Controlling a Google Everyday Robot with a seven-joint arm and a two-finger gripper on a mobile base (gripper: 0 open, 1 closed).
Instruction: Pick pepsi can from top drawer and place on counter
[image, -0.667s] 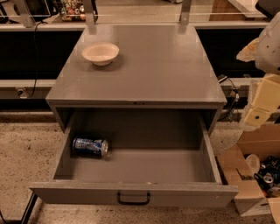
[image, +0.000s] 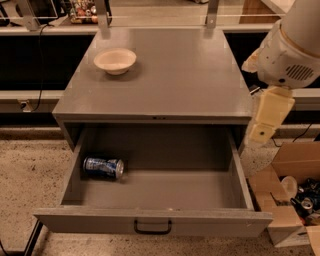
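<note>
The pepsi can (image: 103, 167) lies on its side in the left part of the open top drawer (image: 165, 187), close to the left wall. The drawer is pulled out toward me, with a black handle (image: 152, 227) on its front. The counter (image: 165, 75) is the flat grey top of the cabinet above the drawer. My gripper (image: 263, 131) hangs from the white arm (image: 290, 50) at the right, beside the cabinet's right front corner. It is above the drawer's right wall, far from the can, and nothing shows in it.
A beige bowl (image: 115, 60) stands on the counter at the back left. An open cardboard box (image: 292, 200) with clutter sits on the floor to the right of the drawer. A shelf with cables runs behind the cabinet.
The arm and gripper have moved left, closer to the cabinet's right front corner. The can, the drawer and the bowl have not moved.
</note>
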